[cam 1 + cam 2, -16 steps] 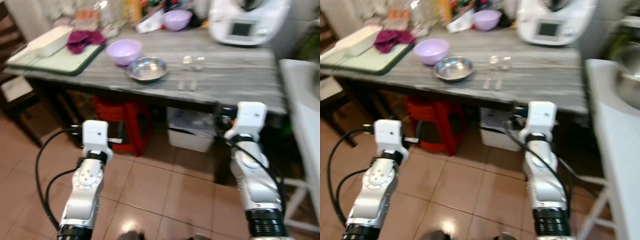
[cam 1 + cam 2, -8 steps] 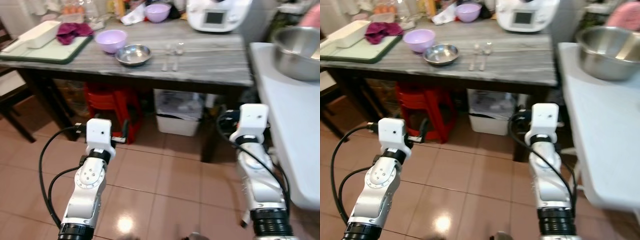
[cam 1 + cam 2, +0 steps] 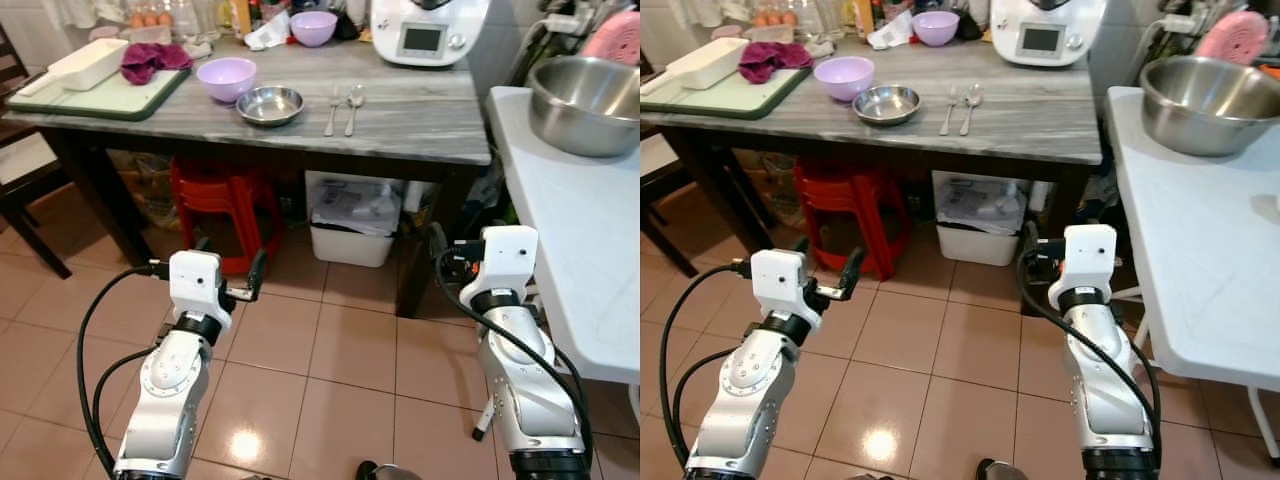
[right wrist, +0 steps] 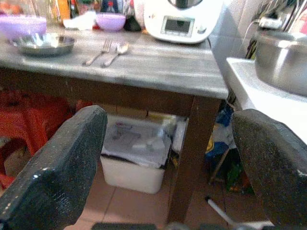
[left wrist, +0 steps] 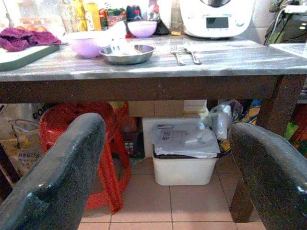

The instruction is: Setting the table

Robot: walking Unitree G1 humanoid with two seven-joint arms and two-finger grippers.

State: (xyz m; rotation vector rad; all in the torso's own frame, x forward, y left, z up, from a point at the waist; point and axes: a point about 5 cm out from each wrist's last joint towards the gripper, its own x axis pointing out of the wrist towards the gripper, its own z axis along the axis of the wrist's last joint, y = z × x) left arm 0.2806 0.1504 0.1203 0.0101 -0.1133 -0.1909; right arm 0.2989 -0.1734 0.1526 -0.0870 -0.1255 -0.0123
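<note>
Both arms are held low in front of a grey stone-topped table [image 3: 420, 125], over a tiled floor [image 3: 340, 350]. The left end effector [image 5: 168, 182] has its two black fingers spread wide with nothing between them; the right end effector [image 4: 168, 167] is likewise spread wide and empty.

Ahead of both end effectors, on the table top, lie a fork [image 3: 331, 98] and a spoon [image 3: 353, 97], side by side and apart from any dish. Just beyond them toward the left end effector's side stands a steel bowl [image 3: 269, 103], with a lilac bowl [image 3: 225, 77] just beside it. Farther on that side is a green tray [image 3: 120, 98] bearing a white rectangular dish [image 3: 88, 62] and a dark red cloth [image 3: 147, 58]. A white kitchen appliance [image 3: 428, 28] stands at the far edge, ahead of the right end effector.

Under the table, ahead of the left end effector, are a red stool [image 3: 222, 200] and a white bin [image 3: 358, 228], apparently lined with plastic.

Beside the right end effector, a white table [image 3: 580, 230] carries a large steel mixing bowl [image 3: 585, 90].
</note>
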